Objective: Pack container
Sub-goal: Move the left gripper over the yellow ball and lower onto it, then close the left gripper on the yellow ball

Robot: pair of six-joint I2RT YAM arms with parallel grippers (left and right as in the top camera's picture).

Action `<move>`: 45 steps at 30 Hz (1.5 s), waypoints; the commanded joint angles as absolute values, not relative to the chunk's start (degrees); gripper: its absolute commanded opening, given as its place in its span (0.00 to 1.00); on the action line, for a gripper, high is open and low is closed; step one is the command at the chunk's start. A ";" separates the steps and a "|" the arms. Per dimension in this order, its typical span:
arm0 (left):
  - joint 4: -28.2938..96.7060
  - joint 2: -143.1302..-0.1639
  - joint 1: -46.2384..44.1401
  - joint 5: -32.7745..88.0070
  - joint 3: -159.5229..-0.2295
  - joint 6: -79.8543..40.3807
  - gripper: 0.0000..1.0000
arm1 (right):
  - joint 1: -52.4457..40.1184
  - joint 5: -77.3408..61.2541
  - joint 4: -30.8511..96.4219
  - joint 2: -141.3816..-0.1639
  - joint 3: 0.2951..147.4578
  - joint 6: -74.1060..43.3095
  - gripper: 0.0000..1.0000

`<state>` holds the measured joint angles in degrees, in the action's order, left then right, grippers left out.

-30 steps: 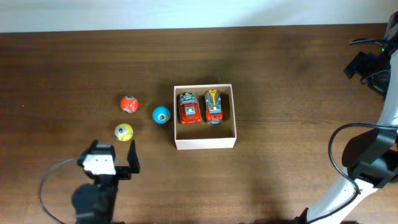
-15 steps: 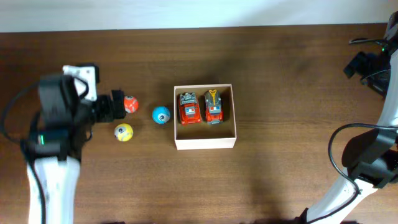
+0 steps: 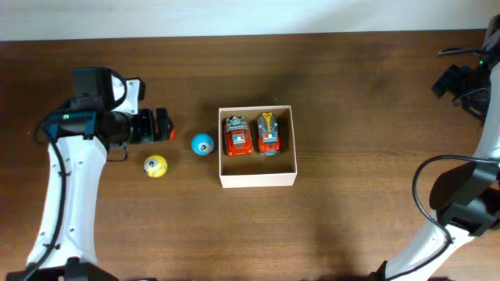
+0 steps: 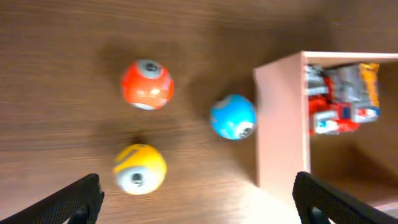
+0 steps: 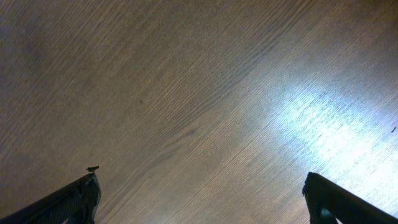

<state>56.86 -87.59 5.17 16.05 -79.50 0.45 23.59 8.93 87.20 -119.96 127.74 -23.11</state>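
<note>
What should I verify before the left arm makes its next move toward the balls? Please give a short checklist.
1. Left gripper open: ok.
2. Left gripper centred over one ball: not ok; orange ball, blue ball and yellow ball all sit off centre in its wrist view.
3. Balls apart from each other: ok.
4. Bare floor left in container beside the toy cars: ok.
5. Right gripper open, away from the container: ok.

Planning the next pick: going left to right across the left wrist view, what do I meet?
Orange ball and yellow ball first (one above the other, order unclear) → blue ball → container wall → toy cars inside it.
</note>
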 commanded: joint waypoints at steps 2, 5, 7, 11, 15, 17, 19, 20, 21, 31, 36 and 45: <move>57.14 -87.74 5.04 23.81 -80.73 1.32 0.99 | 23.64 9.04 87.24 -118.37 128.81 -22.92 0.99; 57.89 -87.77 5.04 22.63 -80.73 2.90 0.99 | 23.64 9.04 87.24 -118.37 128.81 -22.92 0.99; 58.85 -88.07 5.04 18.92 -80.73 2.85 0.99 | 23.64 9.04 87.24 -118.37 128.81 -22.92 0.99; 62.08 -90.02 5.04 9.10 -80.62 -1.17 0.99 | 23.64 9.04 87.24 -118.37 128.81 -22.92 0.99; 64.01 -93.73 5.04 3.22 -80.42 -6.02 0.99 | 23.64 9.04 87.24 -118.37 128.81 -22.92 0.99; 63.90 -95.42 5.02 3.25 -80.29 -6.02 0.99 | 23.64 9.04 87.24 -118.37 128.81 -22.92 0.99; 63.88 -97.80 5.02 3.20 -80.27 -6.02 0.99 | 23.64 9.04 87.24 -118.37 128.81 -22.92 0.99; 63.79 -98.80 4.97 3.20 -80.27 -6.00 0.99 | 23.66 9.04 87.24 -118.37 128.81 -22.92 0.99; 63.64 -100.12 4.97 3.16 -80.25 -6.00 0.99 | 23.64 9.04 87.24 -118.37 128.81 -22.92 0.99; 63.33 -111.90 4.97 3.62 -80.23 -6.00 0.99 | 23.66 9.04 87.24 -118.37 128.81 -22.92 0.99; 63.44 -113.95 4.99 3.60 -80.18 -6.00 0.96 | 23.64 9.04 87.24 -118.37 128.81 -22.92 0.98; 63.05 -114.19 4.97 3.57 -80.18 -6.00 0.55 | 23.64 9.04 87.24 -118.37 128.81 -22.92 0.99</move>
